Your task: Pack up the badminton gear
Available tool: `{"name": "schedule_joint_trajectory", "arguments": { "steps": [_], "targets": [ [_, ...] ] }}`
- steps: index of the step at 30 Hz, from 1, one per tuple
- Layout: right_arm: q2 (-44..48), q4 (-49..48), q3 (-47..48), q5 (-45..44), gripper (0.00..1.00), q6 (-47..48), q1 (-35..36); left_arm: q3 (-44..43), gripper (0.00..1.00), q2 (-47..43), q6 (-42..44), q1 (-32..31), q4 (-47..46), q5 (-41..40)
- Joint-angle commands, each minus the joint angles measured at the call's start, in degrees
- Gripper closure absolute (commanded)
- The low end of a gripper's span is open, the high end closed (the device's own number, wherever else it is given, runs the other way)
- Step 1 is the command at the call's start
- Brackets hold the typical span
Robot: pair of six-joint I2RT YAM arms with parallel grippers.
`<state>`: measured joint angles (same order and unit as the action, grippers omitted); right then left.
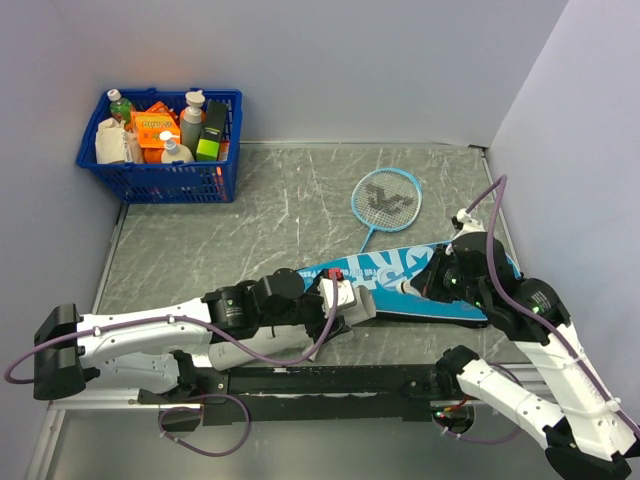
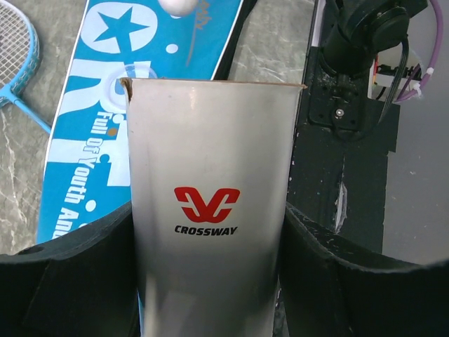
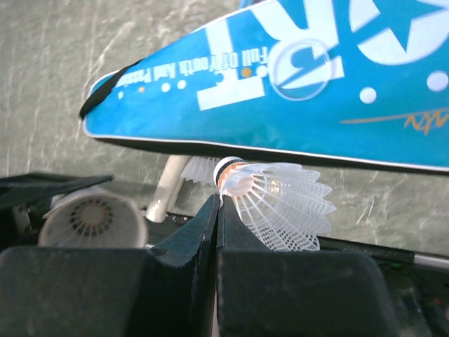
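My left gripper (image 2: 209,239) (image 1: 345,300) is shut on the long white tube (image 2: 210,140) (image 1: 340,294), which is marked CROSSWAY; its open end (image 3: 91,219) points toward the right arm. In front of that opening, my right gripper (image 3: 219,202) (image 1: 415,285) is shut on the skirt of a white shuttlecock (image 3: 280,203), close to its cork. A second shuttlecock (image 3: 200,170) lies behind it, beside a white rod (image 3: 165,188) at the cover's edge. The teal SPORT cover (image 1: 440,290) (image 2: 91,126) (image 3: 280,77) lies flat on the table. The light-blue racket (image 1: 386,196) (image 2: 14,63) rests beyond it.
A blue plastic basket (image 1: 160,182) of bottles and boxes stands at the back left corner. Grey walls close in the table at the back and right. The black mounting rail (image 1: 330,380) (image 2: 344,140) runs along the near edge between the arm bases.
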<state>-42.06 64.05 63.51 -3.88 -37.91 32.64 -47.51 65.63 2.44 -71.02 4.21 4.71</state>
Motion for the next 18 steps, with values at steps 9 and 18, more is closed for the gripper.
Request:
{"name": "schedule_joint_trajectory", "arguments": {
  "steps": [9,18],
  "targets": [
    [1.0,-3.2,6.8,20.1,1.00,8.9,0.3,2.7,0.99,-4.0,0.1,-1.1,-5.6,1.4],
    [1.3,-8.4,4.6,28.9,1.00,7.4,0.5,3.4,0.99,-5.7,-0.5,-1.2,-6.0,0.1]
  ]
}}
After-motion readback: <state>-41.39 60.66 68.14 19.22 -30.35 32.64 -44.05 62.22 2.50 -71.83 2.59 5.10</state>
